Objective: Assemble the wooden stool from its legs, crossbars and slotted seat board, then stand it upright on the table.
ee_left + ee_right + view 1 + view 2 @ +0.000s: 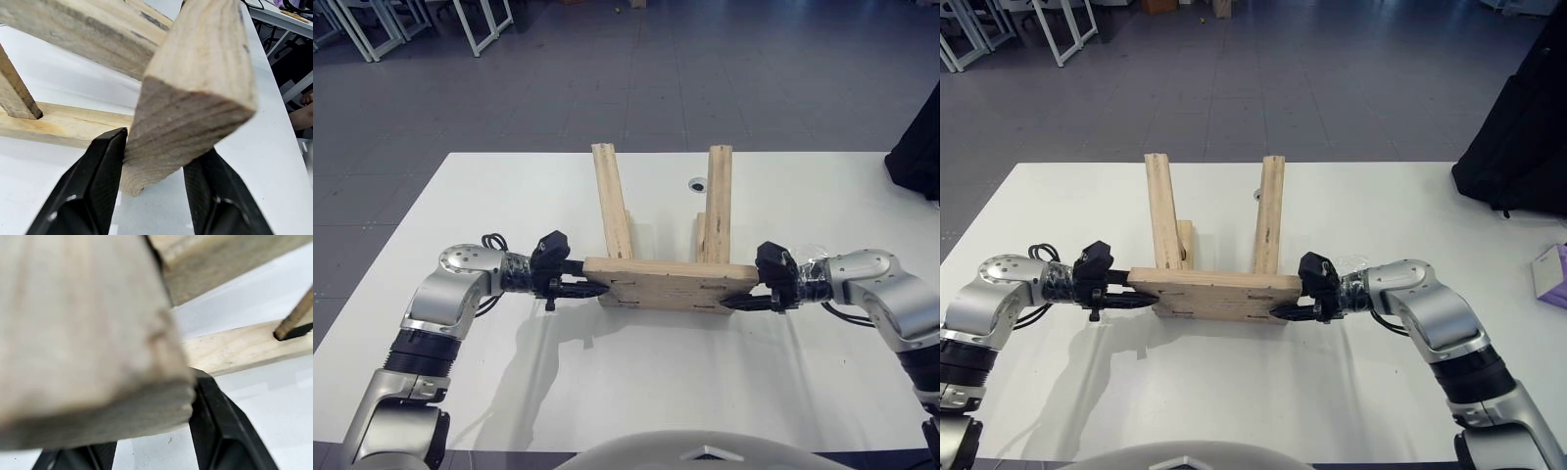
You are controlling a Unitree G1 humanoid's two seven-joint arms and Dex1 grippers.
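The wooden stool lies tipped over near the table's middle, its slotted seat board (671,284) on edge facing me. Two legs (612,201) (718,201) run away from me toward the far edge, with the other two partly hidden beneath them. My left gripper (592,291) is shut on the board's left end, and my right gripper (736,302) is shut on its right end. In the left wrist view black fingers (93,191) clamp the board's end grain (190,98). The right wrist view has the board's other end (88,333) against a finger (220,431).
The white table (636,382) has a small cable hole (697,183) behind the legs. A purple box (1552,274) sits at the table's right edge. A black bag (1518,137) stands on the table at the far right. Frames of other furniture (480,24) are far behind.
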